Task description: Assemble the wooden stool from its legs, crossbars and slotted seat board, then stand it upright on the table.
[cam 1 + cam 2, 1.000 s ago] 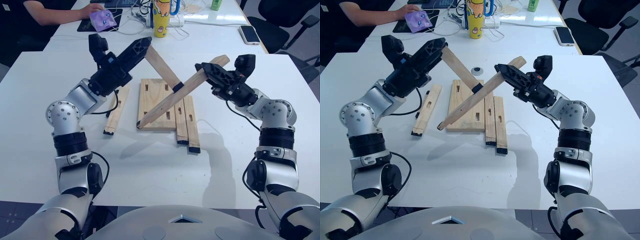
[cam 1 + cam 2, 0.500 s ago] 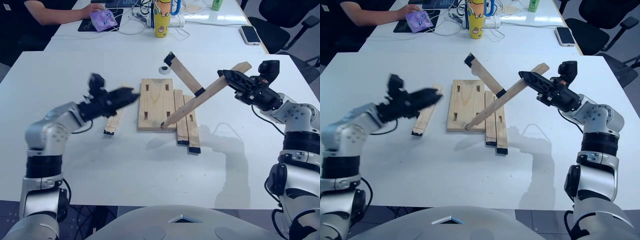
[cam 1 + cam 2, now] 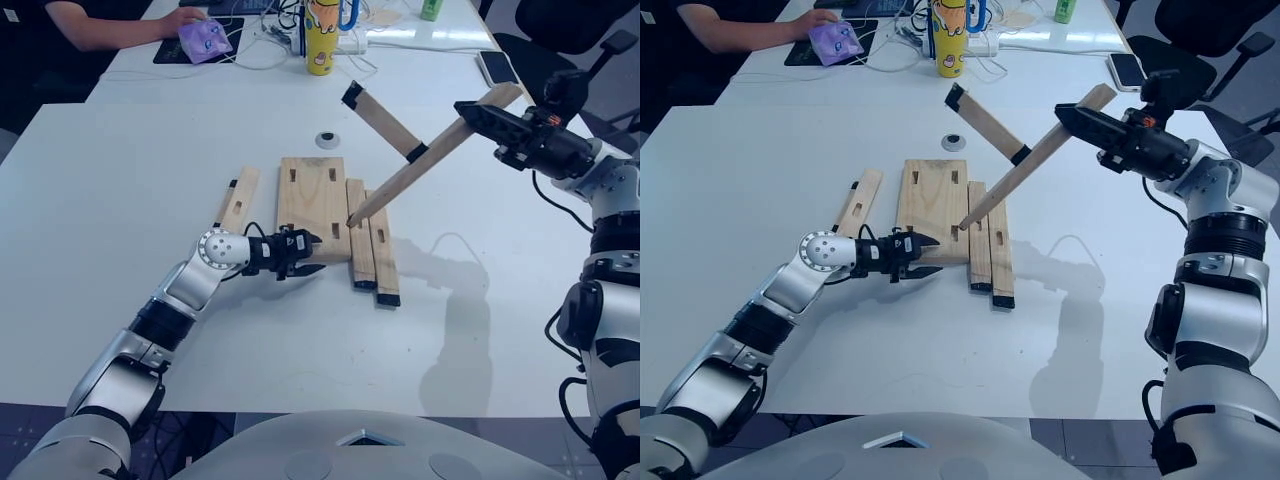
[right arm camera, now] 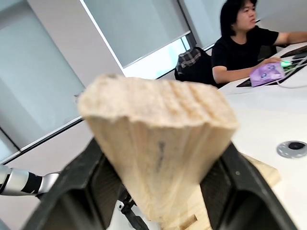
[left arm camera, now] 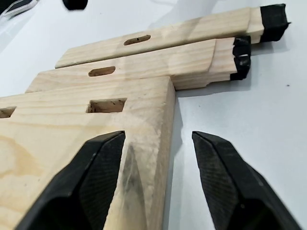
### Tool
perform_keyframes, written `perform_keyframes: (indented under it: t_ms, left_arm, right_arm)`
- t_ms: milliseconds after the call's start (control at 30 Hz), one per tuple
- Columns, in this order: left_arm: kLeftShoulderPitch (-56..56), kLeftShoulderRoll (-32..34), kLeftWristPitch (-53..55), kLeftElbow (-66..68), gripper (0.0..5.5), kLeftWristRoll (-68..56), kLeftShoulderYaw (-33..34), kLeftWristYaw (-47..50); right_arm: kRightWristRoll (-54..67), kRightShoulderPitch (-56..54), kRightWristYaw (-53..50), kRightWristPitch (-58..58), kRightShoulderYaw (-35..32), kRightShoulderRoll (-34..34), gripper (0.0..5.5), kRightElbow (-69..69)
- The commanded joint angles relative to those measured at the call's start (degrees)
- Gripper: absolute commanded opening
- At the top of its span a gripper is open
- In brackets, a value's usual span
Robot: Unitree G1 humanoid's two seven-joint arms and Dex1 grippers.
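White table (image 3: pixel 120 180) bears the seat board (image 3: pixel 312 195); cluttered desk (image 3: pixel 430 62) behind.

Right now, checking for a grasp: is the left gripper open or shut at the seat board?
Open: the left gripper has its fingers spread, straddling the seat board at its corner, not closed on it.

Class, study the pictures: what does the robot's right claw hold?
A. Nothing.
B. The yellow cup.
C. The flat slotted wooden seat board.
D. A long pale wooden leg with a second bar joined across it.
D: the right claw is shut on the upper end of the long pale wooden leg, raised aslant over the white table.
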Motion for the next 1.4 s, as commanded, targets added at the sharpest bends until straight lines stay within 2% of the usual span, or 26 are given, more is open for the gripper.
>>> perform_keyframes:
  t_ms: [33,267,433,700,1033,1400]
  left_arm:
    - [-1.13,-0.94,0.08,3.25,2.60,1.91,0.02,-0.48]
    - [-1.54,-1.58,0.40,8.16,2.60,3.60,-0.07,-0.68]
    - [-0.85,-1.99,0.84,8.88,2.60,3.49,-0.38,-1.82]
    - [0.69,-1.70,2.28,7.52,2.60,2.72,-0.69,-3.68]
    - [1.96,-0.49,4.71,4.98,2.60,2.50,-0.74,-5.76]
    - [3.12,-0.56,6.08,3.63,2.60,2.71,-0.90,-5.37]
  right_arm:
    - [-1.27,-1.15,-0.28,-3.81,0.32,3.65,2.05,-0.05]
    - [-6.95,-2.20,0.66,-12.64,3.21,6.28,2.05,2.11]
    - [-8.69,-5.39,2.90,-14.90,4.01,6.24,2.05,5.43]
    - [-13.96,-9.93,7.76,-20.29,7.83,6.25,2.05,12.26]
    - [-17.85,-12.25,8.06,-29.07,11.65,8.31,2.05,16.80]
    - [-13.27,-9.64,8.09,-28.35,24.28,4.82,2.05,9.45]
